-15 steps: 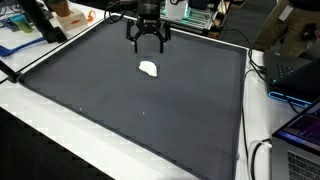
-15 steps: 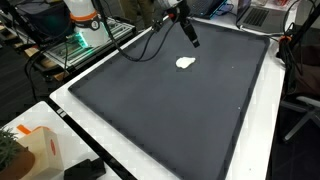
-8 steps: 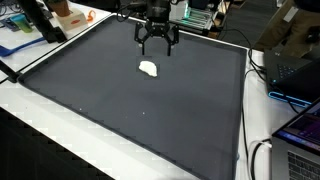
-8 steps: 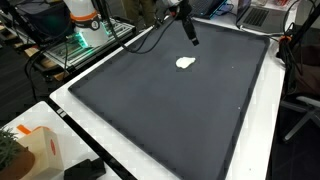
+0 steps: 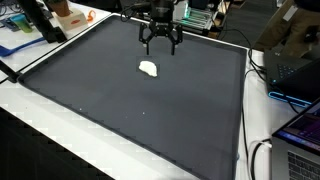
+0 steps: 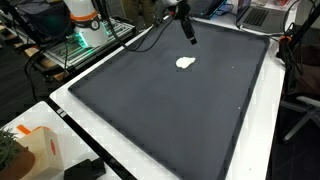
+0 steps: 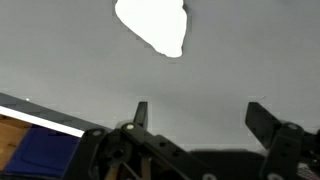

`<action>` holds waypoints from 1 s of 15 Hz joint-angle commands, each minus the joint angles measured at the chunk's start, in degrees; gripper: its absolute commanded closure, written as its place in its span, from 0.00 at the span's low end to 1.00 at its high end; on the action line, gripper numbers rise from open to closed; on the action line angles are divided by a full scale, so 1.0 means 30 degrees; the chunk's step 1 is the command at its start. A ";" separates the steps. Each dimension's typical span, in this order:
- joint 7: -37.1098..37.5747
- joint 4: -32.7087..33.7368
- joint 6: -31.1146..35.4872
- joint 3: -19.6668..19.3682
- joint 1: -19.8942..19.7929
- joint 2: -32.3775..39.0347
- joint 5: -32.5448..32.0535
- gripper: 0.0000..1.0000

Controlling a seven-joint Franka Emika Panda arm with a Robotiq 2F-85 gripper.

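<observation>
Above the dark grey mat (image 5: 130, 110), the black gripper (image 5: 160, 48), jaws apart and empty, has drifted sideways from the small white crumpled object (image 5: 148, 68), leaving it ungrasped.

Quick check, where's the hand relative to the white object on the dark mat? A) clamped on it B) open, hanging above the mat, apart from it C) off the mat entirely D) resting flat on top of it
B: the hand hangs open above the dark mat, its fingers spread with nothing between them, and the white object lies apart from it on the mat, untouched in both exterior views.
</observation>
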 commanded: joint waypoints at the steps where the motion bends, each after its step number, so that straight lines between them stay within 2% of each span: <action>1: -0.0419 -0.0517 -0.0337 0.0589 -0.0693 0.0157 0.0937 0.00; 4: -0.0565 -0.1161 -0.0658 0.1462 -0.1602 -0.0133 0.1412 0.00; 11: -0.2224 -0.3031 -0.0160 0.4937 -0.5062 0.0328 0.3559 0.00; 15: -0.3346 -0.3478 0.0004 0.5891 -0.6290 0.0889 0.4350 0.00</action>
